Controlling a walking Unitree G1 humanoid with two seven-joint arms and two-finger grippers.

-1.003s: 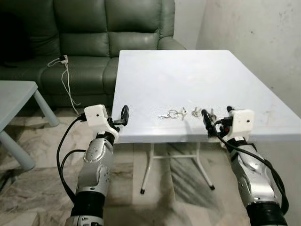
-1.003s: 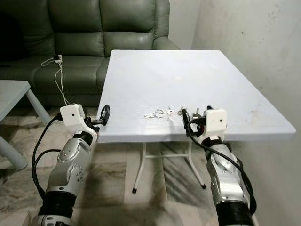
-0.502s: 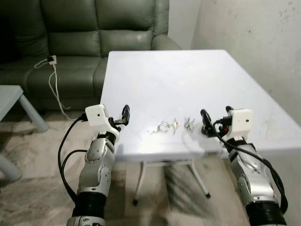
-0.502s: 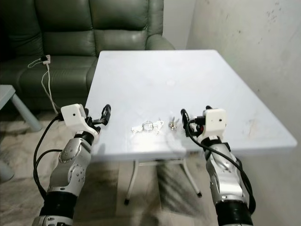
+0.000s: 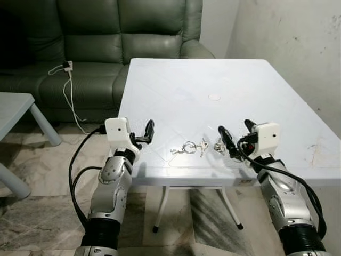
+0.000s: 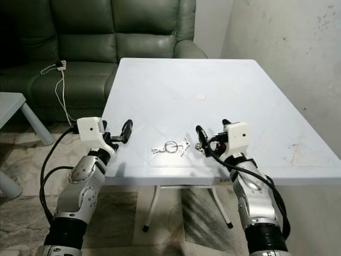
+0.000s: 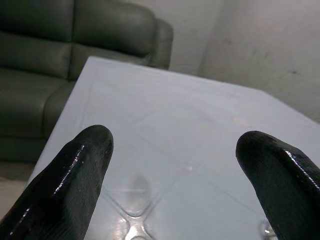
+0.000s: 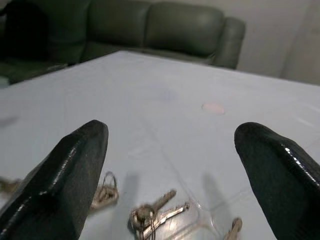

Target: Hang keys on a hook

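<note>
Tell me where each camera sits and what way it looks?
Left eye view: on the head, looking forward and down at the white table, keys and green sofa; both silver arms show, with the left gripper and right gripper.
Right eye view: beside it on the head, same scene, same arms.
Left wrist view: on the left wrist, looking along its open black fingers across the table.
Right wrist view: on the right wrist, looking between its open fingers at the keys.
Shared: table and sofa.

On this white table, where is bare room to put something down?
The table's far half, from the sofa side to the wall, is bare. The near edge is crowded: keys lie between the left gripper and right gripper.
</note>
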